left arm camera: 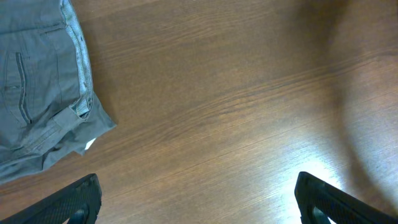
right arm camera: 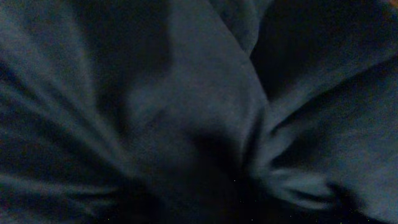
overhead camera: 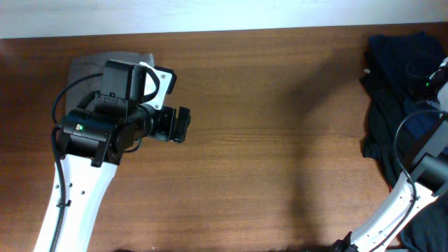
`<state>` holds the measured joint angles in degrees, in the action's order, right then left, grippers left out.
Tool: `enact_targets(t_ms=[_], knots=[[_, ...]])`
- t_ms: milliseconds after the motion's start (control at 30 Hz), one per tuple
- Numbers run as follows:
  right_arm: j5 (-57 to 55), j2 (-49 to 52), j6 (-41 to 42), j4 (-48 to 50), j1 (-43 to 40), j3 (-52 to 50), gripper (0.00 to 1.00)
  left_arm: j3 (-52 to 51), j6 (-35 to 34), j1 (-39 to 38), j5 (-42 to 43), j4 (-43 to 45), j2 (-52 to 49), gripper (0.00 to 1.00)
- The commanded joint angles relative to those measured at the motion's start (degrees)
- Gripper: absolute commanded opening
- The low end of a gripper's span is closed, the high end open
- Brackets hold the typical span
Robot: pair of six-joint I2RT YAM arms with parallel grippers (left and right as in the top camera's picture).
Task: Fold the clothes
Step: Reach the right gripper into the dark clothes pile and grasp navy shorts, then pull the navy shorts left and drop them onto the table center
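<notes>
A folded grey garment (overhead camera: 82,68) lies at the table's back left, partly under my left arm; the left wrist view shows its waistband and pocket (left arm camera: 37,93) at the upper left. My left gripper (overhead camera: 180,126) (left arm camera: 198,202) is open and empty over bare wood, to the right of the grey garment. A pile of dark navy clothes (overhead camera: 399,84) lies at the right edge. My right arm (overhead camera: 427,175) reaches into that pile. The right wrist view shows only dark creased fabric (right arm camera: 199,112), pressed close to the camera. The right fingers are hidden.
The brown wooden table (overhead camera: 280,140) runs between the two arms. A pale wall strip (overhead camera: 210,14) runs along the far edge. Cables loop beside each arm.
</notes>
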<state>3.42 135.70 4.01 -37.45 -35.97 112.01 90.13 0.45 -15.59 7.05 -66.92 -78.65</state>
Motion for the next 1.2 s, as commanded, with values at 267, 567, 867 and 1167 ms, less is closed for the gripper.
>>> enact_targets(t_ms=[267, 567, 867, 1167], knots=[[23.8, -19.5, 0.9, -3.3, 3.3, 1.5, 0.04, 1.3, 1.3, -0.1, 0.6, 0.0, 0.2, 0.99], [27.9, -27.0, -0.8, -18.7, 19.0, 1.5, 0.04, 3.1, 1.3, -0.1, -0.1, -0.2, 3.9, 0.99], [21.6, -26.4, -7.5, -31.6, 41.9, 0.7, 0.09, 5.0, 1.3, -0.1, -2.0, -1.3, 11.8, 0.99], [-14.1, -26.4, -6.3, -36.6, 52.4, 0.7, 0.65, 5.0, 1.3, -0.1, -3.5, -6.0, 13.4, 0.99]])
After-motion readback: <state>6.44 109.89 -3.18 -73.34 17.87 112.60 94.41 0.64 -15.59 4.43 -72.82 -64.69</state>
